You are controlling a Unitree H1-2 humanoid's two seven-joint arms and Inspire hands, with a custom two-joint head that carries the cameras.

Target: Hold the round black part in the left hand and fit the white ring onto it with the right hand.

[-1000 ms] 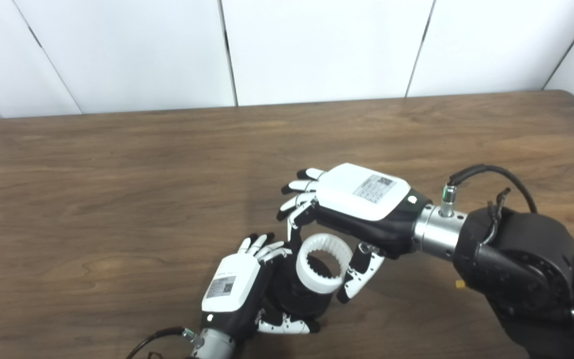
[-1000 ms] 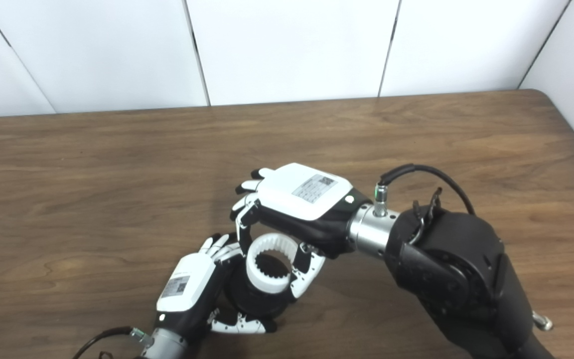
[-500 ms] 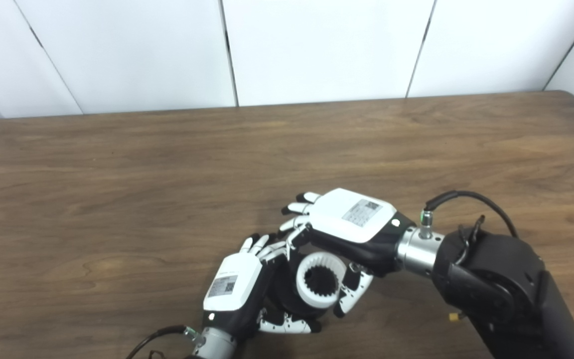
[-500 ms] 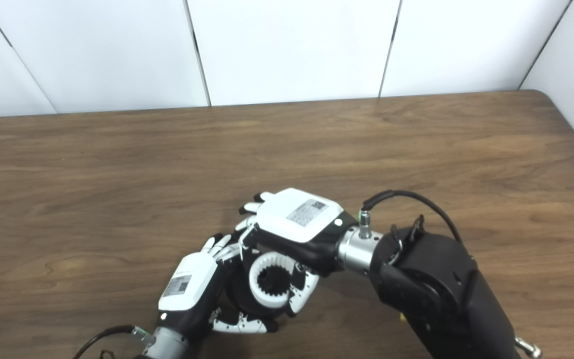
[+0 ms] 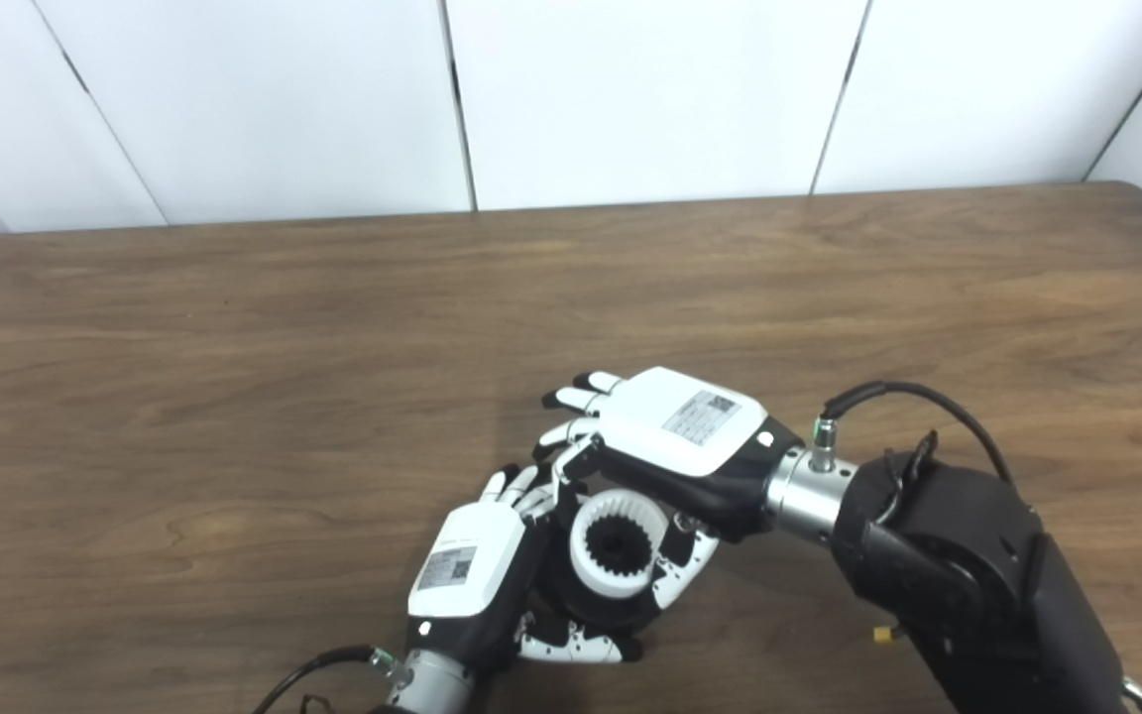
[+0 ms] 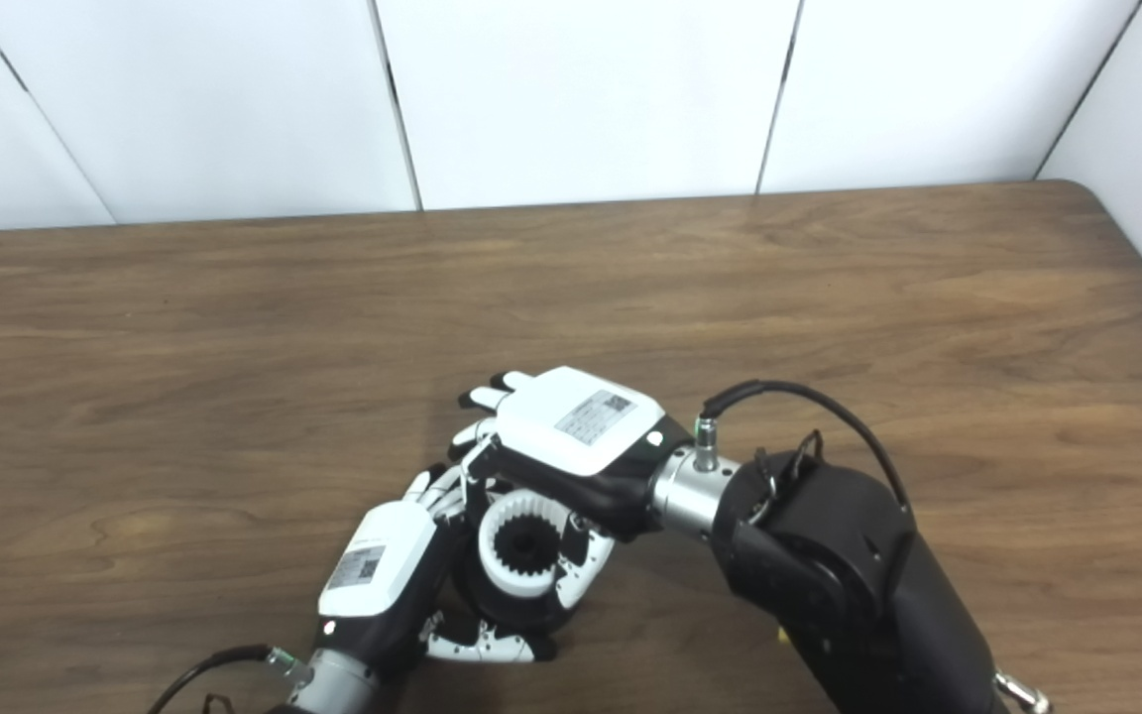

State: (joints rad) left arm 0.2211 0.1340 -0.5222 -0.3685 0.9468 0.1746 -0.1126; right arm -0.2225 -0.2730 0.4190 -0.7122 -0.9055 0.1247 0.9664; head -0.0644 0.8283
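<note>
My left hand [image 5: 472, 580] is shut on the round black part [image 5: 603, 620] near the table's front edge, with fingers behind it and the thumb in front. The white toothed ring [image 5: 615, 544] sits on top of the black part, whose dark toothed centre shows through the ring's hole. My right hand [image 5: 675, 446] is shut on the ring from above, a finger at its left and the thumb at its right. The scene also shows in the right eye view, with the ring [image 6: 523, 545], the left hand [image 6: 378, 575] and the right hand [image 6: 571, 436].
The brown wooden table [image 5: 234, 347] stretches out behind and to both sides. White wall panels stand behind its far edge. The right forearm [image 5: 948, 555] lies over the table's front right part.
My right hand has carried the white ring down and a little left onto the black part. The left hand has held still.
</note>
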